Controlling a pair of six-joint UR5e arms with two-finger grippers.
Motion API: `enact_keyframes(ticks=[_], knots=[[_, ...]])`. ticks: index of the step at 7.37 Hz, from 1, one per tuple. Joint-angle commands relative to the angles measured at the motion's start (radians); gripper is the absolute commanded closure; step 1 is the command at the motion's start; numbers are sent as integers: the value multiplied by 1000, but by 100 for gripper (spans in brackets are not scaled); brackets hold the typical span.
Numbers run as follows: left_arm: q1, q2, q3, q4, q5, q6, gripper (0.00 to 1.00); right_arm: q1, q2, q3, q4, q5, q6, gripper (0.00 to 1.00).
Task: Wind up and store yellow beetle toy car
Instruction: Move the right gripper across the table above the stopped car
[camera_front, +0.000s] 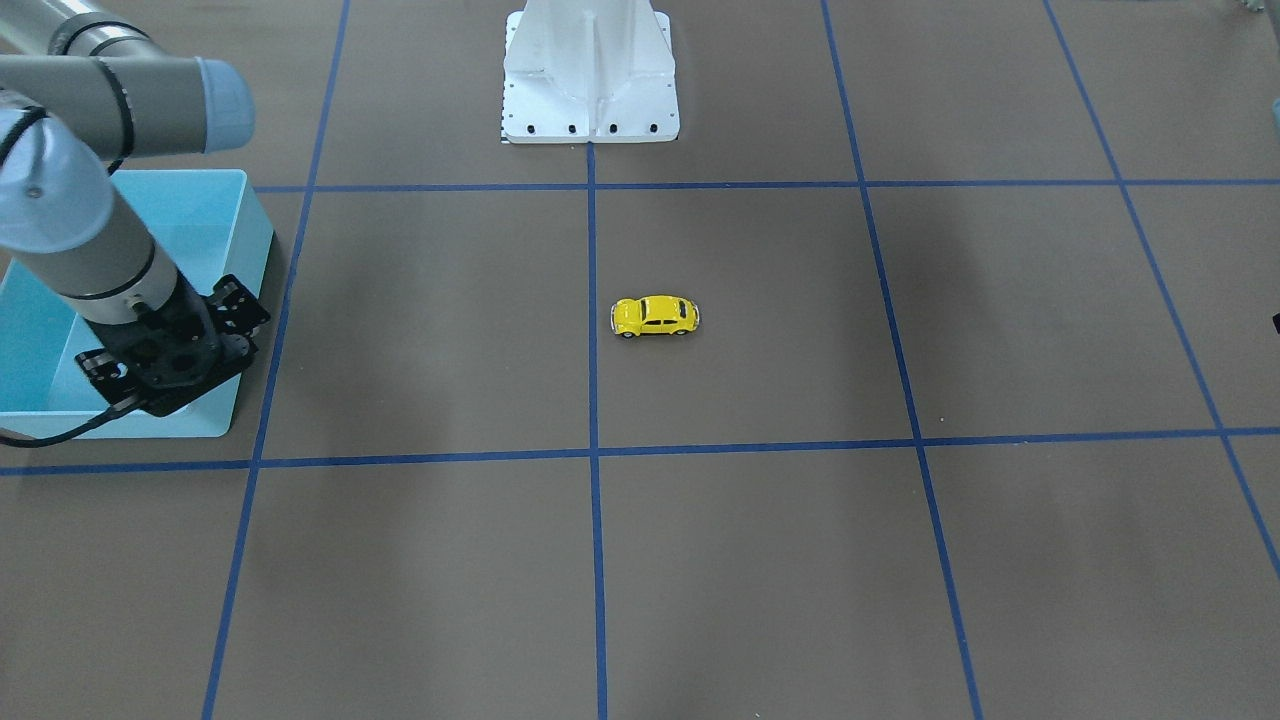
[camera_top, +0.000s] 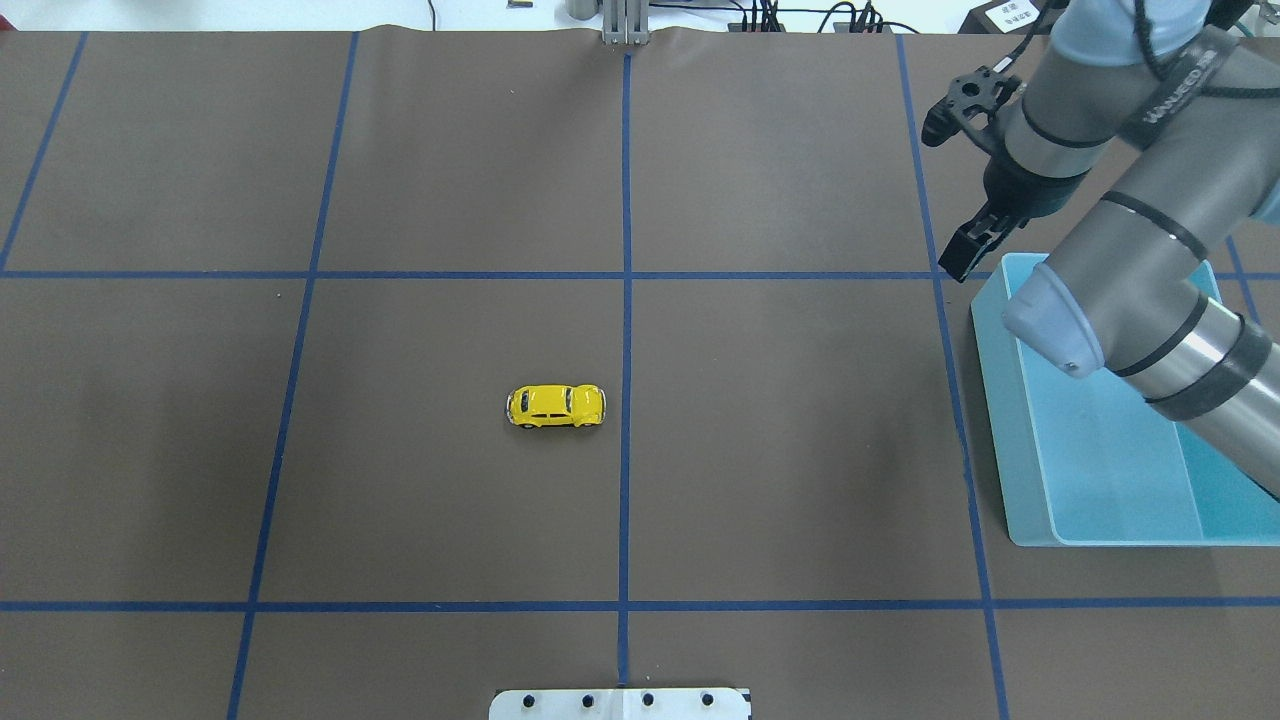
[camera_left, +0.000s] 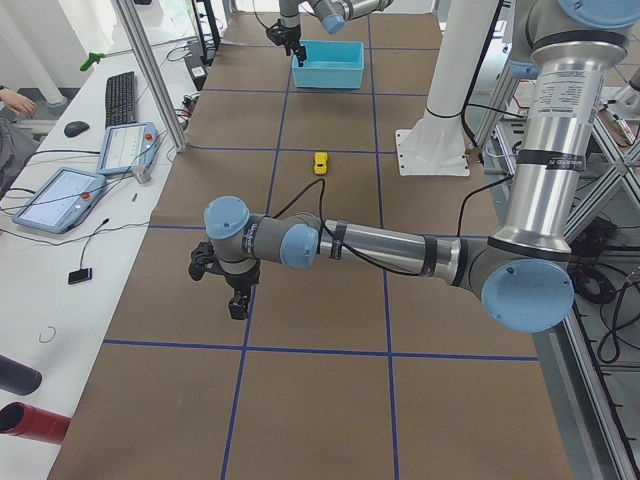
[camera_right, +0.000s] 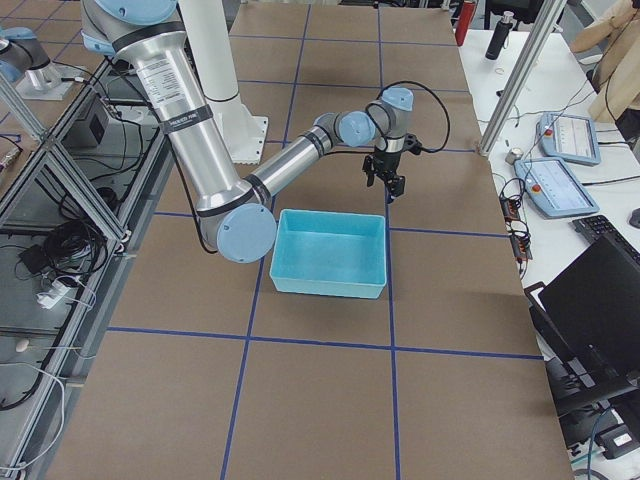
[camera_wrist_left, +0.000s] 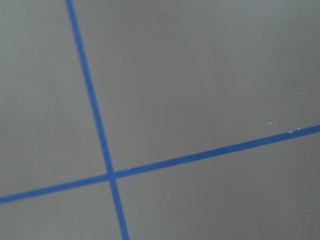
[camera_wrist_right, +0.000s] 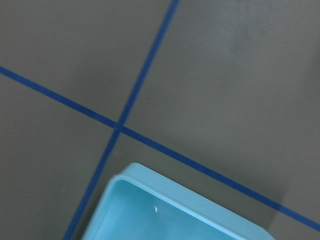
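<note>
The yellow beetle toy car (camera_front: 655, 316) stands alone on the brown table near the centre; it also shows in the overhead view (camera_top: 556, 406) and the exterior left view (camera_left: 321, 162). My right gripper (camera_top: 963, 256) hangs just outside the far corner of the light blue bin (camera_top: 1010, 440), far from the car. Its fingers look like one dark piece, but it is open. My left gripper (camera_left: 238, 303) shows only in the exterior left view, well above the table and far from the car. I cannot tell its state.
The bin (camera_front: 215, 215) looks empty; it sits on the robot's right side. The white robot base (camera_front: 590, 80) stands at the table's near-robot edge. Blue tape lines (camera_top: 626, 330) form a grid on the table. Operator tablets (camera_left: 60, 195) lie beyond the edge opposite the base.
</note>
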Motion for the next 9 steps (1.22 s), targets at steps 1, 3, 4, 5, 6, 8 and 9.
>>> enact_keyframes(ticks=[1, 3, 4, 5, 6, 8, 9], knots=[[-66, 52, 12, 16, -7, -23, 0, -51, 124, 28, -40, 38, 5, 1], [-71, 77, 12, 11, -58, -23, 0, -192, 175, 57, -14, -60, 37, 1], [-74, 87, 17, 11, -71, -23, 0, -267, 221, 37, 7, -71, 163, 1], [-80, 106, 15, 8, -71, -23, 0, -290, 221, 11, 132, -80, 142, 0], [-80, 129, 14, -1, -71, -21, 0, -291, 234, 1, 132, -70, 142, 0], [-82, 127, 11, 2, -71, -26, 0, -323, 272, -79, 144, -82, -4, 0], [-86, 137, -1, 4, -71, -27, 0, -323, 318, -119, 146, -76, -12, 0]])
